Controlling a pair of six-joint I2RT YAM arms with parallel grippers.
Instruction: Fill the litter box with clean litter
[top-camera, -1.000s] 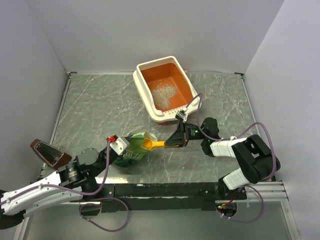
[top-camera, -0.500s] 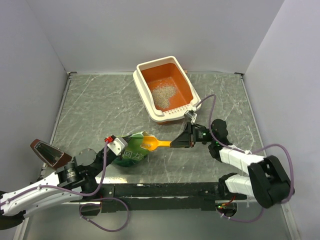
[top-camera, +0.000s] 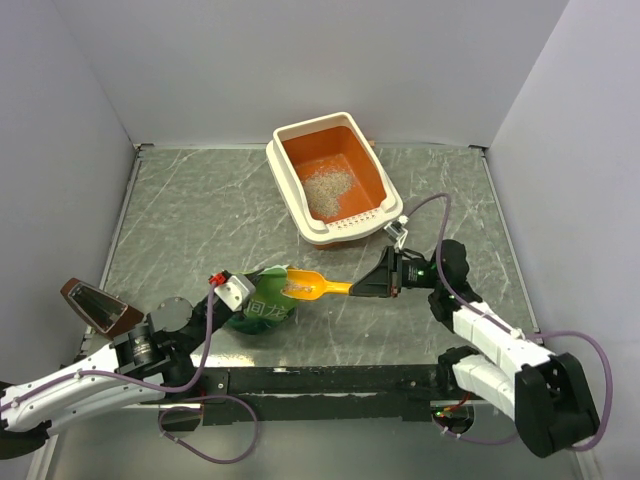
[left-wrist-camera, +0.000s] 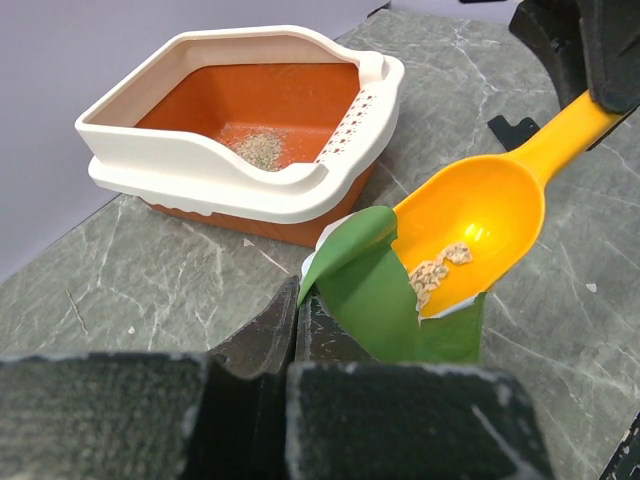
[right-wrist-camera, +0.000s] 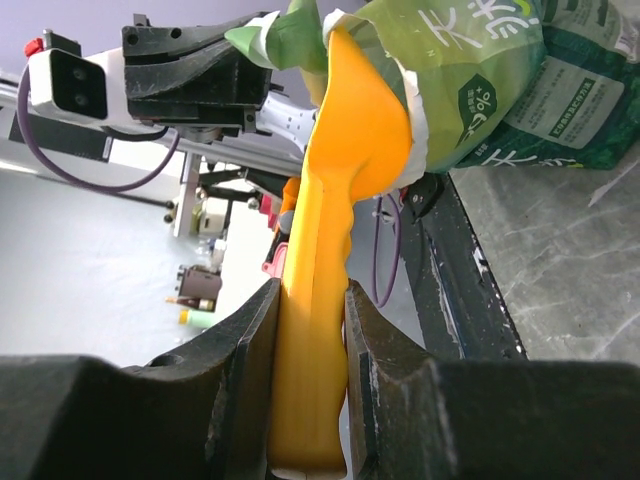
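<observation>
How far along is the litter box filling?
Early. A small litter pile lies in the litter box. The right gripper holds the scoop, nearly empty, at the green bag the left gripper pinches. Most of the orange floor remains to cover.

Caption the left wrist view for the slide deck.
Orange-yellow plastic scoop holding a few pale granules at the mouth of the green crinkly bag; orange-and-cream litter box with a small litter pile behind.

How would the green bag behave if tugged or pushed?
Probably floppy: the green bag folds at its mouth where the left gripper pinches it. Likely sags rather than rolls, as its bulging body lies slumped on the table.
</observation>
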